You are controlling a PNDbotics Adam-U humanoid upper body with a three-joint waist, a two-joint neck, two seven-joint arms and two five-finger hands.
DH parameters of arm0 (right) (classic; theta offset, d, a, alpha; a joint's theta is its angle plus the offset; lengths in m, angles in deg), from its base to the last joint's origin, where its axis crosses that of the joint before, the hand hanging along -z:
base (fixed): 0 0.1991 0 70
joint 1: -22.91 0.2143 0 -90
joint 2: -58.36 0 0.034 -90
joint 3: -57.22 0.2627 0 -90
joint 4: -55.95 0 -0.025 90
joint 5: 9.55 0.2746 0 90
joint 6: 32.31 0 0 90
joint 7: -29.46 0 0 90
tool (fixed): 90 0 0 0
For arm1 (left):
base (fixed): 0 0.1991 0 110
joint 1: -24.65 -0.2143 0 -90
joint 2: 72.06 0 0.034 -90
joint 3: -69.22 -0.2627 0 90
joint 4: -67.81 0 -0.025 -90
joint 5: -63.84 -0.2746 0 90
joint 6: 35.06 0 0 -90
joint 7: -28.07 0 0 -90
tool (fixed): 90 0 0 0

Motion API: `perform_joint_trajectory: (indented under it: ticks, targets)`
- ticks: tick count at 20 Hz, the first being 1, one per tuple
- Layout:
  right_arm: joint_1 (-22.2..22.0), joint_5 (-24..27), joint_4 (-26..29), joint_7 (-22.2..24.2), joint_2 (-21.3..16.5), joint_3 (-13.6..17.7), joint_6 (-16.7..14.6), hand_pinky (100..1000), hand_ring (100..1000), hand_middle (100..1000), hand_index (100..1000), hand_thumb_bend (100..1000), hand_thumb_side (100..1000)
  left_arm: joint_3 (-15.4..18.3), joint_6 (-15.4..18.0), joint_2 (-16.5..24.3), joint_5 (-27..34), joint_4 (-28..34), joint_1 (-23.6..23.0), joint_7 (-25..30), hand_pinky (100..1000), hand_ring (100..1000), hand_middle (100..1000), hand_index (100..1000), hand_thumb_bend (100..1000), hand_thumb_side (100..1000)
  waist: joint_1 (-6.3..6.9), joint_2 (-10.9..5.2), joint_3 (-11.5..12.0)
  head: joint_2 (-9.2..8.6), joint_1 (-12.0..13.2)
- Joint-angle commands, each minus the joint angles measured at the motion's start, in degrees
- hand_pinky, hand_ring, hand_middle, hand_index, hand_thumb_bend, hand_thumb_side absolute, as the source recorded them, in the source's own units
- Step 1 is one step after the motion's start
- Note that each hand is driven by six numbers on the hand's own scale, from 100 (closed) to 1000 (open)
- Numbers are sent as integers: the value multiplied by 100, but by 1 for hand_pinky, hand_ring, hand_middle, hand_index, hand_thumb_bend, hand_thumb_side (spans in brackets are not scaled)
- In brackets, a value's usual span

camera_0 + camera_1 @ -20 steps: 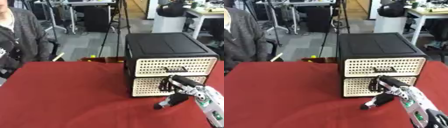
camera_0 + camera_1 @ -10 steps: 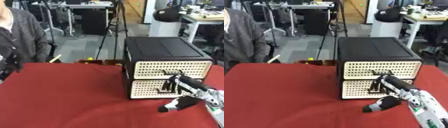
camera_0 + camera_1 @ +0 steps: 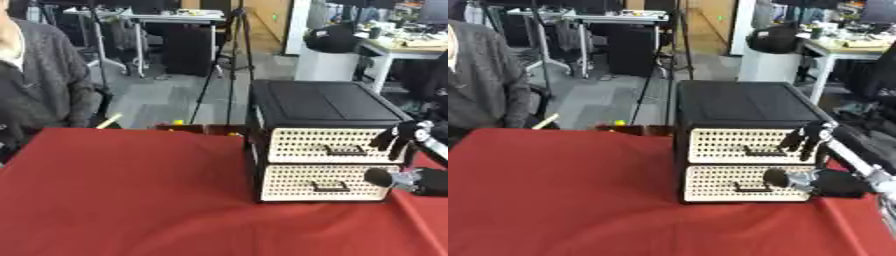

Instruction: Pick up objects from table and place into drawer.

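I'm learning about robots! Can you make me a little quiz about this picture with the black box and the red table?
1. True or false: both drawers of the cabinet are closed.
2. Which robot hand is by the cabinet? A) left B) right
3. Fill in: the tablecloth is ____.

Key:
1. True; the upper drawer and lower drawer sit flush.
2. B; the right hand is at the drawer fronts.
3. Red.

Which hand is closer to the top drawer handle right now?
Right. The right hand hangs just beside the top drawer handle, fingers pointing down at the drawer front. The left hand shows in neither view.
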Motion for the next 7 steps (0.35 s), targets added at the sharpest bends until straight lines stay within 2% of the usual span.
perform_joint_trajectory:
  ticks: [1,7]
  targets:
    - [-37,122,276,-296,-318,419,190,419,530,595,707,862,967,319,24,339,235,204,-116,-289,358,489,587,662,100,770,5,-73,-9,27,18]
    - [-400,70,287,-817,-592,934,469,444,554,631,724,832,1000,854,119,545,424,443,-757,-810,386,510,615,678,100,751,-34,-136,4,-21,-9]
